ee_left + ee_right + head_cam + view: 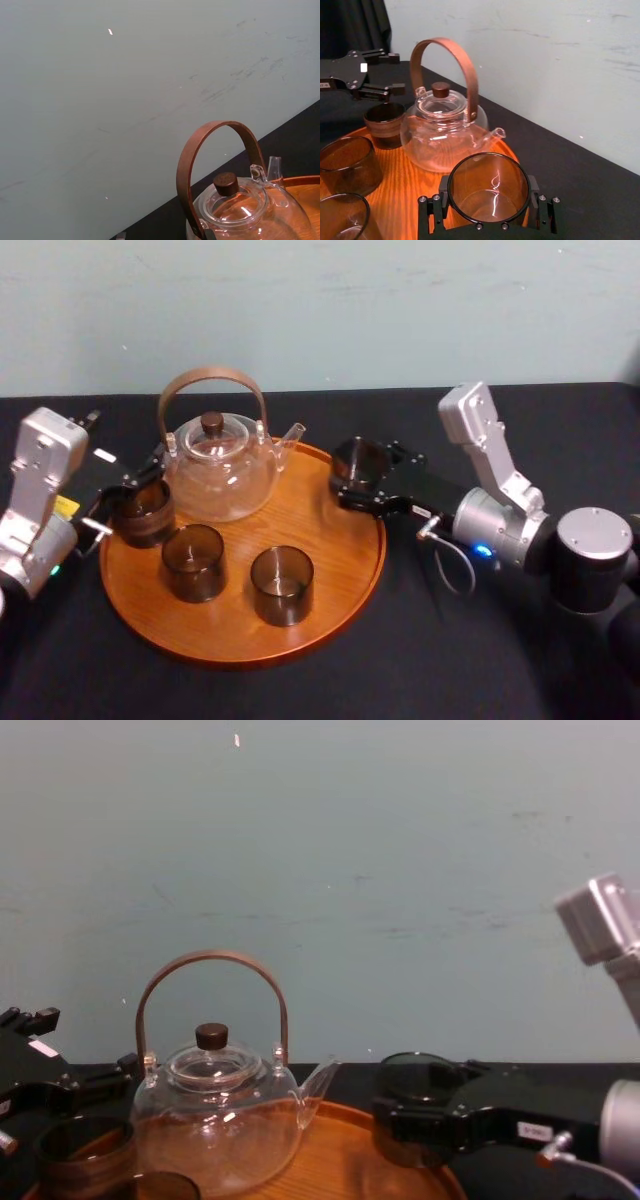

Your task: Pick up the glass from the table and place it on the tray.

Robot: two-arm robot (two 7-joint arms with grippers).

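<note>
My right gripper (362, 478) is shut on a dark smoky-brown glass (357, 458), holding it upright just over the right rim of the round wooden tray (330, 535). In the right wrist view the glass (488, 186) sits between the two jaws, with the tray (410, 185) beneath and ahead. The chest view shows the held glass (418, 1088) slightly above the tray (350, 1152). At the tray's left edge, my left gripper (128, 485) stands open beside another glass (140, 512), which rests on the tray.
A clear glass teapot (220, 465) with an arched brown handle stands at the back of the tray. Two more dark glasses (193, 560) (282, 585) stand on the tray's front half. Black cloth covers the table, and a pale wall is behind.
</note>
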